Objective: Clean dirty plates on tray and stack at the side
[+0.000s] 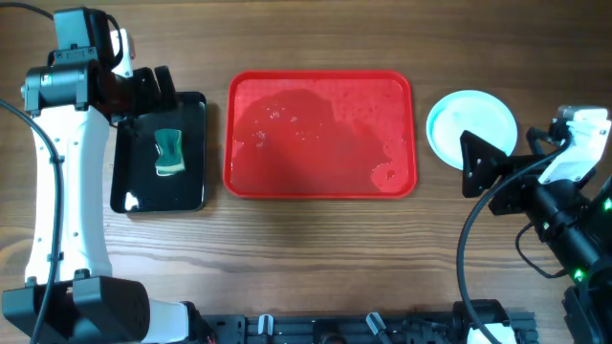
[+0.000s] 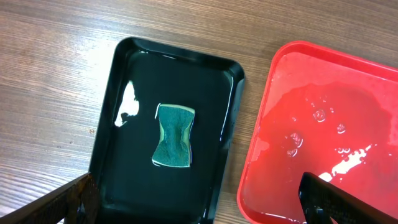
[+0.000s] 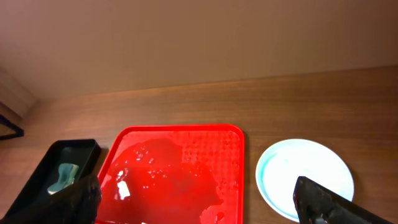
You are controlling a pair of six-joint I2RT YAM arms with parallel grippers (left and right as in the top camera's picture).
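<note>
The red tray [image 1: 320, 182] lies in the middle of the table, wet and with no plates on it; it also shows in both wrist views [image 2: 373, 81] [image 3: 180, 140]. To its right on the wood sit the plates [image 1: 470, 119] [image 3: 292, 168]. The top one is pale aqua with no smear showing, and a second rim peeks out at the left. My right gripper [image 1: 466, 164] [image 3: 199, 208] hovers open at the near edge of the plates, holding nothing. My left gripper [image 1: 153, 94] [image 2: 199, 211] is open and empty above the black tray.
A black tray [image 1: 191, 153] [image 2: 118, 93] left of the red tray holds a green sponge [image 1: 169, 153] [image 2: 174, 135] and some water. The black tray [image 3: 84, 149] also shows at the left of the right wrist view. Bare wood surrounds both trays.
</note>
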